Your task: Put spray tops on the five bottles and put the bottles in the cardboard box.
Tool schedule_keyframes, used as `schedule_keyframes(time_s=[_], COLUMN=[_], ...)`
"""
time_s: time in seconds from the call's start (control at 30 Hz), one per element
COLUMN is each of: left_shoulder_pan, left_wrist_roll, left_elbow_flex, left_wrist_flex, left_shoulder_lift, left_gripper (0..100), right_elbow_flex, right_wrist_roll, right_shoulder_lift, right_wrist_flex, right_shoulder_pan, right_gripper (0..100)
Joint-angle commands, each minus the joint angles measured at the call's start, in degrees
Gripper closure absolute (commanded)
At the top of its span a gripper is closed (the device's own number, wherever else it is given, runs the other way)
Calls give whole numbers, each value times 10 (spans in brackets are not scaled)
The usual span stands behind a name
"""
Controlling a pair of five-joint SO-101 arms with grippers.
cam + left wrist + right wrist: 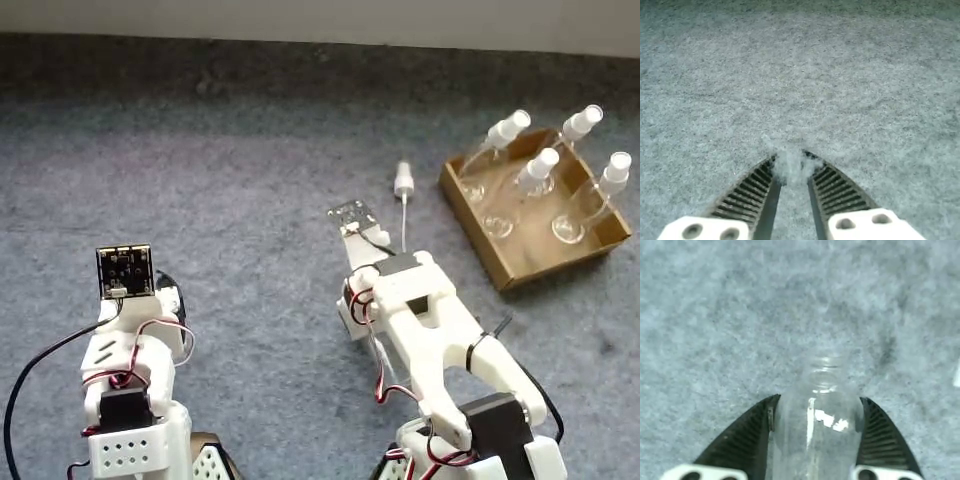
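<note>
Last bottle (pixel 822 425): uncapped, threaded neck open, gripped round the body by the right claw (pixel 818 401), over the tabletop (pixel 250 150). Its spray top (pixel 403 182) lies loose just ahead of that arm, near the cardboard box (pixel 475 235) holding four capped bottles (pixel 530 175). The left claw (pixel 790 164) is closed to a slit, empty, well apart. Risks: smooth wall twisting in the grip under capping force; thin dip tube missing the neck; neighbours toppled in the crowded box.

Left & far carpet (pixel 250 150) open. Cardboard box (pixel 560 265), far right, w/ four bottles (pixel 530 178); maybe room for one more. Loose spray top (pixel 403 185) lies just left of it.
</note>
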Motion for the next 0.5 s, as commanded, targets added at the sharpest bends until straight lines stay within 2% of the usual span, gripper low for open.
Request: schedule_keyframes(time_s=[0.0,0.17,0.47], left_shoulder_pan=[11,11,11], left_wrist_roll=[-4,-4,-4], left_elbow_flex=[7,7,7], left_wrist_flex=[-12,-12,-12], left_shoulder_lift=[-6,-6,-6], left_gripper=[989,989,989], right_elbow_flex=[-13,-63,-53], right_wrist_roll=[-5,-7,-4], right_shoulder_lift=[-9,-75,-329], right_wrist_flex=[20,65,94], right_shoulder_pan=[16,22,29], right_gripper=[839,839,839])
